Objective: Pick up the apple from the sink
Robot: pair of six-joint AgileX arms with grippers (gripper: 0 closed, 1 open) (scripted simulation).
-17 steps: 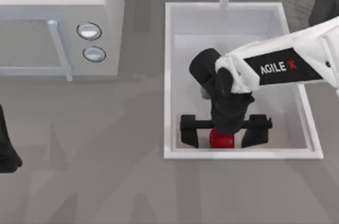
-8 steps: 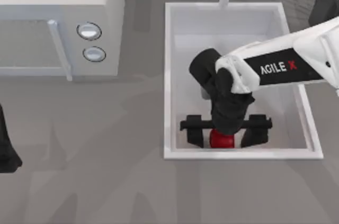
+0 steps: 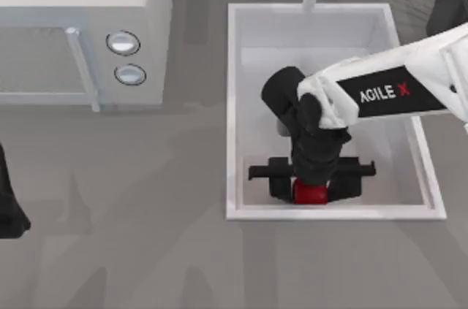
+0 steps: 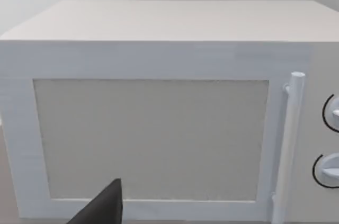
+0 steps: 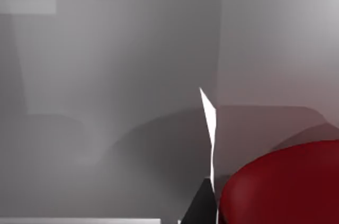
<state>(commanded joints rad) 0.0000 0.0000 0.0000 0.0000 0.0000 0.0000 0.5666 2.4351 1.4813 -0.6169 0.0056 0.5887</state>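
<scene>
Where arm reads AGILE X, right hand [image 3: 313,186] clamps apple [image 3: 310,193] (inside sink [image 3: 235,104]).

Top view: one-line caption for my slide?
Right gripper shut on the apple at the sink's near wall.

A glossy, dark red rounded apple [image 5: 283,184] sits at about five o'clock in the right wrist view, cut by the frame edge. At six o'clock a black wedge-shaped gripper fingertip [image 5: 198,208] lies just beside it. Behind them are the pale, smooth walls of the white sink [image 5: 116,75], shaded grey.
</scene>
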